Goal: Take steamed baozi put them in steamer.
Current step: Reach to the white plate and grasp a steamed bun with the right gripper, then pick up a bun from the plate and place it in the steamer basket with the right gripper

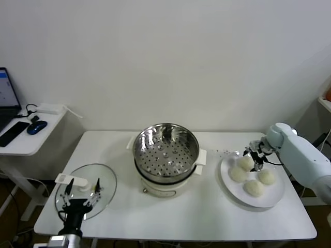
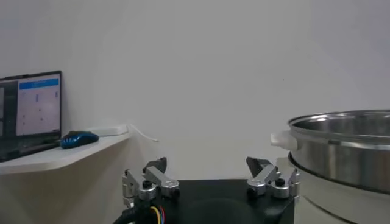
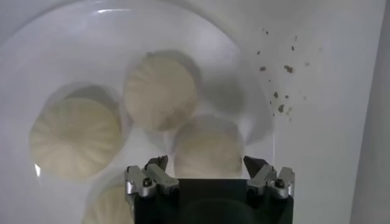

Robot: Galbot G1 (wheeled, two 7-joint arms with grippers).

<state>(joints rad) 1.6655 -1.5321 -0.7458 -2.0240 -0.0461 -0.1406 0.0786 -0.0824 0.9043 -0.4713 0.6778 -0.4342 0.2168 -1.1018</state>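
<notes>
We see four steamed baozi (image 1: pixel 252 179) on a white plate (image 1: pixel 276 198) at the right of the white surface (image 1: pixel 207 217), all still on the plate. Our right tool (image 1: pixel 254 161) hangs low over the plate's far edge, its jaws spread to either side of the far-left bun (image 3: pixel 207 148); whether the fingers (image 3: pixel 157 175) actually touch it we cannot tell. The steamer (image 1: pixel 166 149) stands at the middle of the surface on its white cooker base (image 1: pixel 164 187), its perforated basket holding nothing, well apart from the plate with open surface between them. Dark crumbs (image 1: pixel 226 152) lie on the surface between the steamer's handle and the plate's far rim. At the near left, a glass lid (image 1: pixel 103 182) with a white handle (image 1: pixel 67 179) lies flat, and our left tool (image 1: pixel 80 199) is parked above it with jaws wide and nothing between them. Farther left, a side shelf (image 1: pixel 20 142) carries a laptop (image 2: pixel 30 109) and a blue mouse (image 1: pixel 36 127).
</notes>
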